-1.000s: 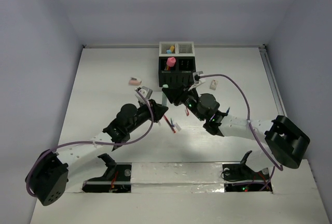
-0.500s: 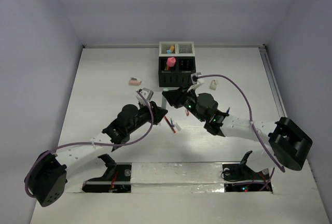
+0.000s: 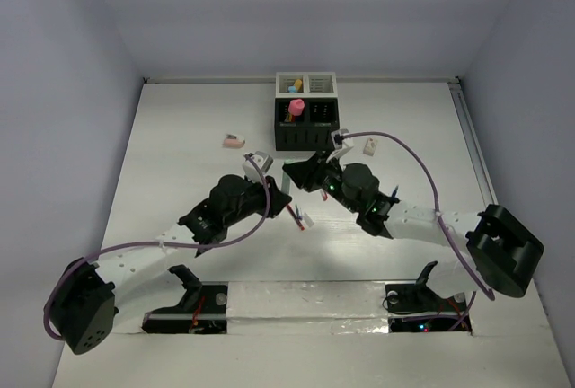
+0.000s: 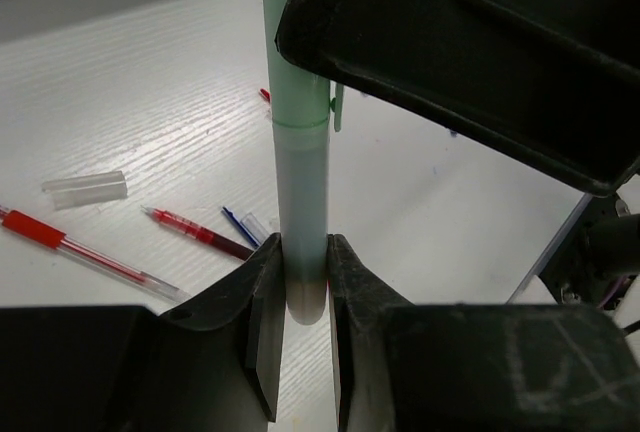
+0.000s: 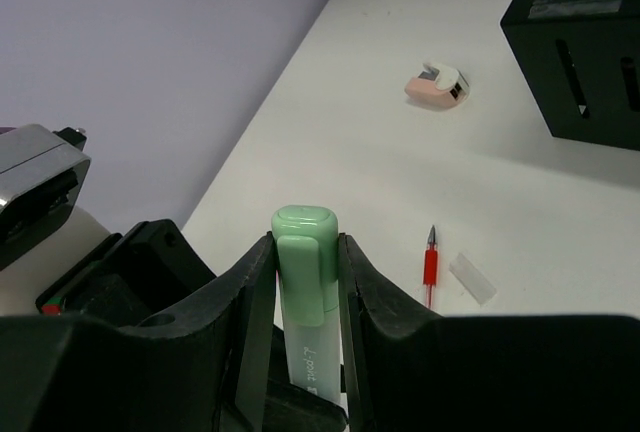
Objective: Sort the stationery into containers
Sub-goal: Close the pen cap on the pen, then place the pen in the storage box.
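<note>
A pale green marker (image 4: 298, 142) stands held between both grippers above the table's middle. My left gripper (image 4: 303, 252) is shut on the grey end of its barrel. My right gripper (image 5: 305, 244) is shut on its green cap (image 5: 305, 252). From above, the two grippers meet (image 3: 286, 183) just in front of the containers, the black box (image 3: 305, 136) joined to the white box (image 3: 305, 78). A pink marker (image 3: 296, 107) stands in the black box. Thin red and blue pens (image 3: 296, 216) lie on the table under the grippers.
A red pen (image 4: 90, 247), a red refill (image 4: 195, 232) and a clear cap (image 4: 85, 188) lie below the left gripper. A pink-and-white piece (image 3: 233, 142) sits left of the boxes, a small white piece (image 3: 369, 145) to their right.
The right gripper has drawn back from the black box toward the near side. The left wrist has shifted right, closer to it. Both grips are unchanged.
</note>
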`<state>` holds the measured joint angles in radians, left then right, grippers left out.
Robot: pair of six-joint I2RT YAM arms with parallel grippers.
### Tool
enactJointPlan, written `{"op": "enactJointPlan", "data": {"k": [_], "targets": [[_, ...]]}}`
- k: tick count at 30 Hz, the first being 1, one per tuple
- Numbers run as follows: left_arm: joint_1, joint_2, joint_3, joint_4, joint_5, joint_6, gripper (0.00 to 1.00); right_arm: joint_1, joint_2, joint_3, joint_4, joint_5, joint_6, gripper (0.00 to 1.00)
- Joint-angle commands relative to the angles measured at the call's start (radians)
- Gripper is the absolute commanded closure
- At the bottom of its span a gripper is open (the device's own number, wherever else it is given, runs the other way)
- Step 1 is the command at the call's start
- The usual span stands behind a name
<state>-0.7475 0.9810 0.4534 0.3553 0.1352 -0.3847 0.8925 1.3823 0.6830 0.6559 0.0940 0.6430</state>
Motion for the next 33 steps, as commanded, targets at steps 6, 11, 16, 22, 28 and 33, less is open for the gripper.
{"op": "enactJointPlan", "data": {"k": [6,11,16,22,28,33], "targets": [[0.022,-0.011,0.244,0.220,-0.095,0.029,1.00,0.100,0.050,-0.157,-0.098,-0.198,0.098,1.00],[0.051,-0.038,0.294,0.218,-0.100,0.044,1.00,0.143,0.109,-0.171,-0.065,-0.177,0.136,1.00],[0.071,-0.054,0.307,0.215,-0.083,0.040,1.00,0.154,0.118,-0.180,-0.071,-0.172,0.142,1.00],[0.071,-0.041,0.226,0.257,-0.020,0.003,1.00,0.129,0.046,-0.028,-0.222,0.001,0.011,1.00],[0.062,-0.065,0.110,0.257,-0.009,-0.016,0.61,-0.073,0.060,0.265,-0.246,0.021,-0.121,1.00],[0.062,-0.133,-0.018,0.246,-0.026,0.006,0.41,-0.213,0.193,0.507,-0.240,0.019,-0.189,1.00]]}}
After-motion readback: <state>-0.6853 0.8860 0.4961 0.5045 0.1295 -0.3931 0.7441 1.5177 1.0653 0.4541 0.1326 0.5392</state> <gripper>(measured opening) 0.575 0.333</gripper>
